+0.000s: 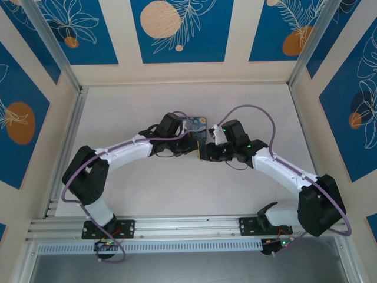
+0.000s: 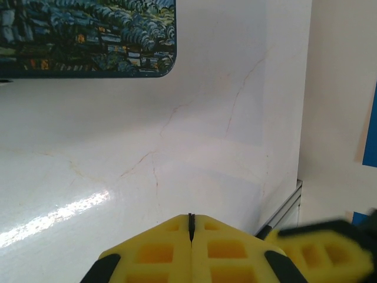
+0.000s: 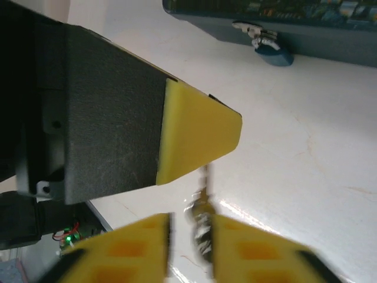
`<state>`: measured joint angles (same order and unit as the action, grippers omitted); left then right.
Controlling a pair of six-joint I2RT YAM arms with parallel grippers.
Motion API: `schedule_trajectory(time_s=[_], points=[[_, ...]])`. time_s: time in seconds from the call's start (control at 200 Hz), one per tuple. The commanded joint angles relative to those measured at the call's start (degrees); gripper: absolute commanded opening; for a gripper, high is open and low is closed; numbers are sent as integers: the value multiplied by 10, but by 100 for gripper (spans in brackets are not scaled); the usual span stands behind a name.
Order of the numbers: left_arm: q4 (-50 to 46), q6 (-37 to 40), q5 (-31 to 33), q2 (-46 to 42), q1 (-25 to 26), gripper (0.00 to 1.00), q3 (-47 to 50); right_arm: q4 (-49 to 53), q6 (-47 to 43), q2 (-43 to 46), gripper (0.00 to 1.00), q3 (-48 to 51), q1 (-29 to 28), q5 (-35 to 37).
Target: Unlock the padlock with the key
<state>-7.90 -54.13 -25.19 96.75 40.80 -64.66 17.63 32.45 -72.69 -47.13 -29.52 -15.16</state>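
The key, a thin grey metal piece blurred by motion, stands upright in the gap between my right gripper's parted yellow fingers, close to the right-hand one. Its upper end reaches the yellow tip of my left gripper's finger. In the left wrist view my left gripper is shut, with a thin dark sliver pinched at its tips. The two grippers meet just in front of the tin. The padlock, with its dark blue body and silvery shackle, hangs at the tin's front edge.
The blue-and-yellow Starry Night tin lies on the white table just behind the grippers, its corner in the left wrist view. A right-gripper finger shows at that view's lower right. A metal rail borders the table.
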Motion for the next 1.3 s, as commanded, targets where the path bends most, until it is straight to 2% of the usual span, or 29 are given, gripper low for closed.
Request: schedule_trajectory(time_s=[0.0, 0.05, 0.115, 0.235, 0.41, 0.575, 0.645, 0.785, 0.985, 1.295], points=[[-5, 40, 21, -28, 5, 0, -21, 7, 31, 49, 56, -9, 29, -2], [-8, 59, 30, -38, 4, 0, -24, 5, 47, 63, 65, -7, 46, -11], [-14, 85, 43, -47, 4, 0, -31, -3, 70, 78, 73, -6, 69, -29], [-29, 110, 66, -55, 2, 0, -42, -23, 97, 87, 73, -5, 96, -59], [-68, 122, 114, -70, 1, 0, -38, 22, 86, 58, 72, -4, 91, -32], [-99, 116, 182, -105, -5, 25, -7, 64, 72, 7, 69, 14, 54, 35], [-106, 107, 204, -120, -10, 51, 6, 69, 72, -35, 67, 18, 34, 56], [-116, 91, 232, -143, -17, 77, 25, 69, 89, -100, 62, 6, -8, 101], [-125, 81, 246, -150, -18, 86, 31, 93, 163, -168, 46, -31, -37, 165], [-118, 83, 247, -150, -22, 88, 35, 119, 262, -212, 40, -73, -50, 207]])
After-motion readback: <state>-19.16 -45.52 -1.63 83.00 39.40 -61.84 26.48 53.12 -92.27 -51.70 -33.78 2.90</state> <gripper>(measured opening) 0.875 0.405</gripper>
